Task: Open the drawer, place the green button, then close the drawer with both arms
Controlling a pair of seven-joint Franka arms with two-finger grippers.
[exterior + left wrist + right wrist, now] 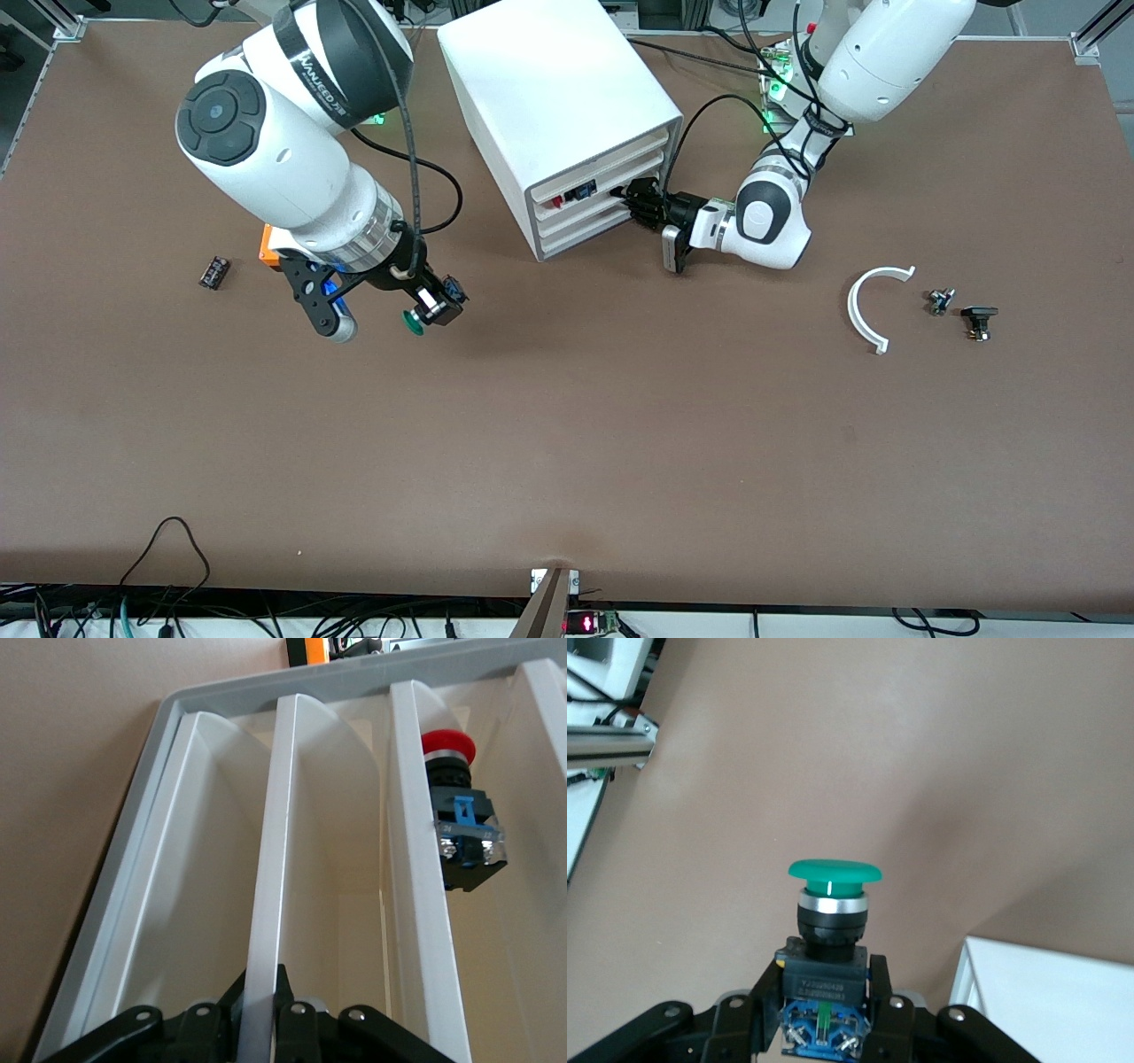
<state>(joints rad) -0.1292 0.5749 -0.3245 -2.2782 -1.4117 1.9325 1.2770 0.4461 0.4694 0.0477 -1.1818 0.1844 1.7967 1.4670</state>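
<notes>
- A brown table (567, 443) fills the room's middle, with a white cabinet (554, 106) standing near the arms' bases.
- The left gripper (631, 200) is at the cabinet's front, its jaws pinched shut on the front lip of the drawer (266, 904), just beneath the one holding a red button (447, 746).
- The right gripper (423, 312) hangs over the table toward the right arm's end, clamped on the button (833, 904), green cap pointing away from the jaws.
- The drawer looks unopened, so the pull comes first; the button waits well apart from it.
- An orange box (268, 245) and a black component (213, 271) lie near the right arm, and a white arc (868, 306) lies near the left; nothing blocks the way.
</notes>
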